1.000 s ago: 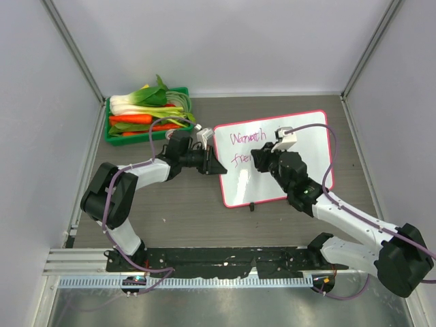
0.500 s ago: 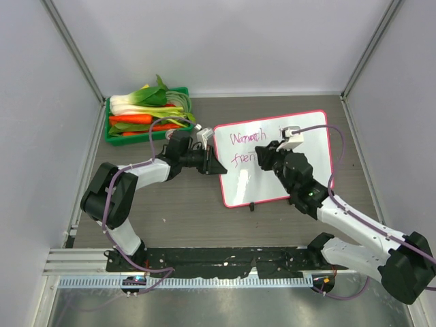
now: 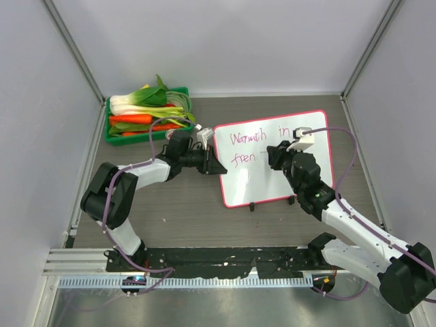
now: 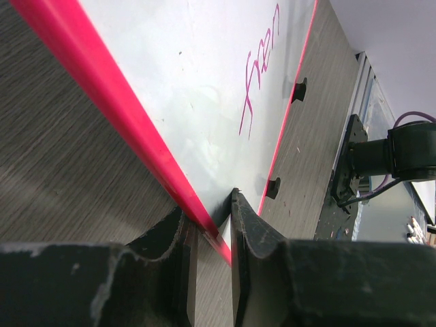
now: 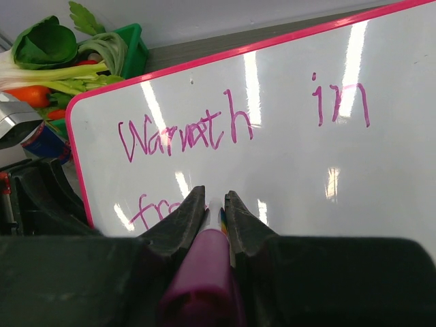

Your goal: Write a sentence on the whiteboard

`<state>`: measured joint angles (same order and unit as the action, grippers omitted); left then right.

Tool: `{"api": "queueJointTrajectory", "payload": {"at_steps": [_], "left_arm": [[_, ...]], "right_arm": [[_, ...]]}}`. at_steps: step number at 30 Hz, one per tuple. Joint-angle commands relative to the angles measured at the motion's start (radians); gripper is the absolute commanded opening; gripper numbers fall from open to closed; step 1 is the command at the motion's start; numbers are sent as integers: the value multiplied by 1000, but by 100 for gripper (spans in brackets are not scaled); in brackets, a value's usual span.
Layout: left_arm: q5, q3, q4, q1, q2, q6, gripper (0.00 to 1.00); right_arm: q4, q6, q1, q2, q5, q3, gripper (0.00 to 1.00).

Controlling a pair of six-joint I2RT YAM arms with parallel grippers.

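- Board (image 3: 242, 185) propped up on the desk (image 3: 177, 211), right of centre, turned a little askew; green crate (image 3: 146, 112) of vegetables well apart at the back left.
- Left hand (image 3: 216, 167) at the board's left edge, narrowed onto the pink frame: in the left wrist view the frame runs down between the two fingers (image 4: 212, 225).
- Right hand (image 3: 272, 155) over the middle of the board, closed tight on a magenta marker (image 5: 204, 272).
- Marker tip lost between the fingers (image 5: 215, 201); cannot tell whether it touches the surface.
- Sentence (image 3: 248, 139) in pink cursive: top line reads "Warmth in", plain from above and from the right wrist (image 5: 178, 136).
- Second line only partly readable: "fren" from above, its end running under the right hand; just "fr" in the right wrist view, the rest behind the fingers.
- Left wrist view steeply foreshortened, board cut off at the top, only "fren" (image 4: 259, 82) and two black feet (image 4: 300, 88) showing.
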<state>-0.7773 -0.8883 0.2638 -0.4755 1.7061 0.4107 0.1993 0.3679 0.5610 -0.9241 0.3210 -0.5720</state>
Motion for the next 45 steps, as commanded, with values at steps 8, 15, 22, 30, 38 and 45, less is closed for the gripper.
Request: {"api": "queueJointTrajectory", "payload": {"at_steps": [8,15,22,30,38,45], "left_arm": [[116,14,-104,-26,41,-130,0],[115,14,-104,-26,41,-128,0],[115,12,-106,-26,41,-130,0],[113,12,-107,-26,43,-130,0],[110,11,-106,-26,44,-131,0],[112,12,-106,-26,43,-130,0]], "right_arm": [[45,-1,-15,4,-19,-17,1],[72,5,-12,-44,-23,-35,1],[81,2,-13,-71,-14,-43,1],[89,9,-15,-88,13,-28,2],[95,9,-21,-110,30,-29,1],[104,14,-19,-122,7,-25,2]]}}
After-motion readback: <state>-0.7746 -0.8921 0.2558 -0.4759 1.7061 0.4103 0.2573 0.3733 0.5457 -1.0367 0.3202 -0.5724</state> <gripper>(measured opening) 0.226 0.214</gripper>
